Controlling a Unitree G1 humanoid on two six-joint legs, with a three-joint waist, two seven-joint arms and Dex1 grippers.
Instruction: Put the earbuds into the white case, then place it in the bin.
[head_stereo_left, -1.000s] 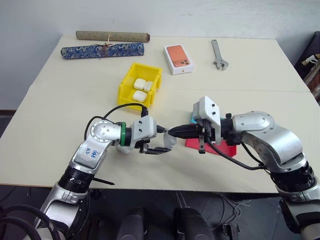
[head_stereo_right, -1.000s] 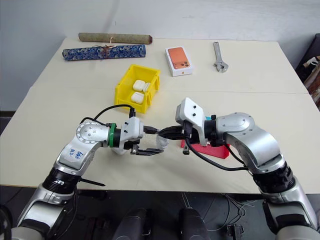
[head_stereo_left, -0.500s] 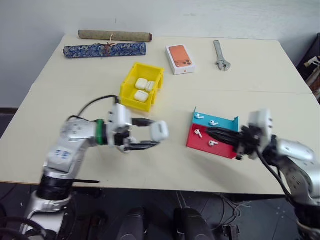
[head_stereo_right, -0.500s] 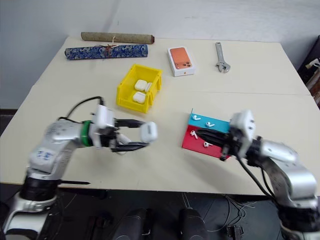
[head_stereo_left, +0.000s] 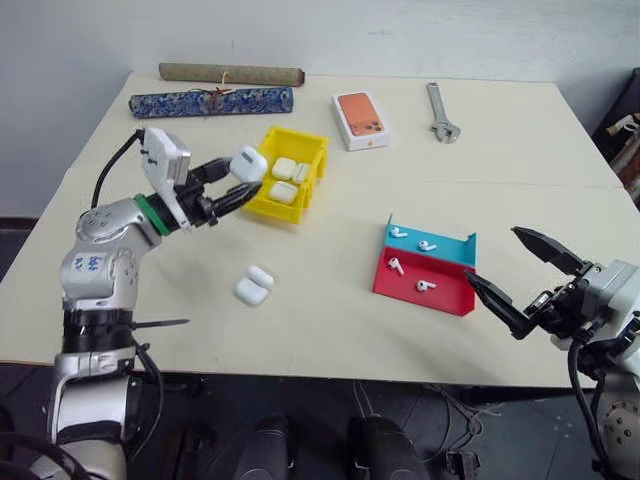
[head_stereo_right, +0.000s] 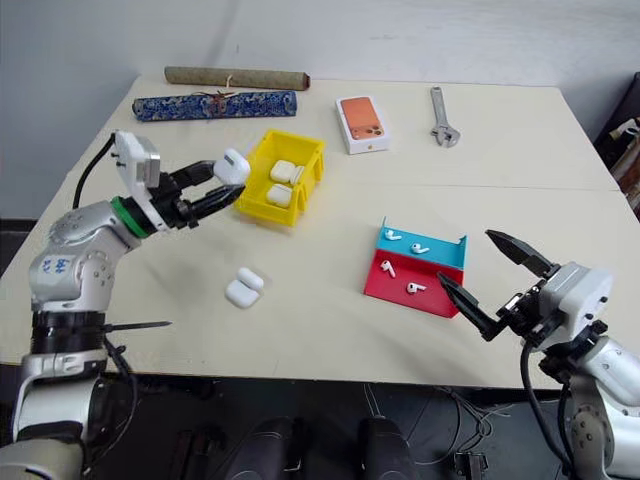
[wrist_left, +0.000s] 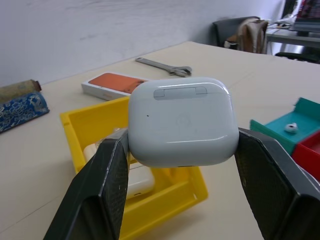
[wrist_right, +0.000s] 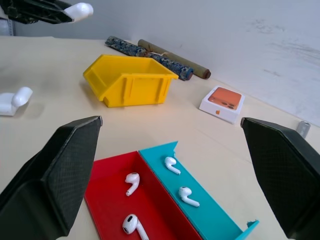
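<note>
The left gripper (head_stereo_left: 238, 182) is clamped on a closed white case (head_stereo_left: 248, 164), held in the air just beside the bin (head_stereo_left: 285, 178), at the bin's 9 o'clock edge. In the left wrist view the case (wrist_left: 183, 121) sits pinched between the 2 black fingers (wrist_left: 100, 192), lid seam facing the camera, with the bin (wrist_left: 95, 127) behind and below it.

The bin already holds 3 cases (head_stereo_left: 283, 180). On the table (head_stereo_left: 330, 330), at 6 o'clock from the bin and well apart from it, lies an open case (head_stereo_left: 253, 285), its lid flipped back.

The right gripper (head_stereo_left: 518, 282) hangs with its jaws spread wide and nothing between them, near the table's front edge, at 4 o'clock from the tray (head_stereo_left: 425, 277). The tray has a blue half and a red half; 2 earbuds (wrist_right: 177, 179) lie in the blue part and 2 more (wrist_right: 132, 202) in the red.

At the far edge of the table, from 10 to 2 o'clock: a brown roll (head_stereo_left: 230, 73), a blue patterned roll (head_stereo_left: 208, 101), a phone box (head_stereo_left: 357, 118) and a wrench (head_stereo_left: 437, 110).
</note>
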